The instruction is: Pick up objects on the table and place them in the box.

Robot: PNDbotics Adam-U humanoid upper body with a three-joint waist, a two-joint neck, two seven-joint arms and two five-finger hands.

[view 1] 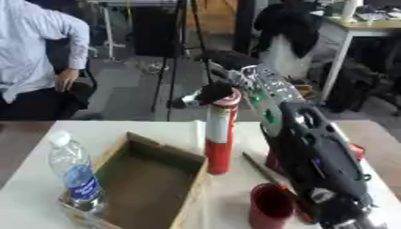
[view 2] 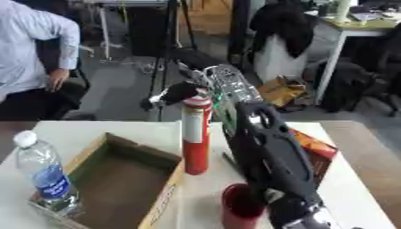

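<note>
A tall red tube with a white band [view 1: 219, 134] stands upright on the white table [view 1: 156, 129], just outside the right wall of an open cardboard box [view 1: 145, 179]. My right hand [view 1: 213, 93] reaches in from the lower right on a long black arm. It sits at the tube's top with its fingers open. A clear water bottle with a blue label [view 1: 74, 174] stands upright at the box's near left corner; I cannot tell if it is inside. A dark red cup [view 1: 272, 205] stands near the front edge, against my arm. My left hand is out of sight.
An orange packet [view 2: 313, 145] lies on the table's right side, partly hidden behind my arm. A thin dark stick [view 1: 258, 167] lies between the tube and the cup. Beyond the far edge a person sits at the left, with a tripod and desks behind.
</note>
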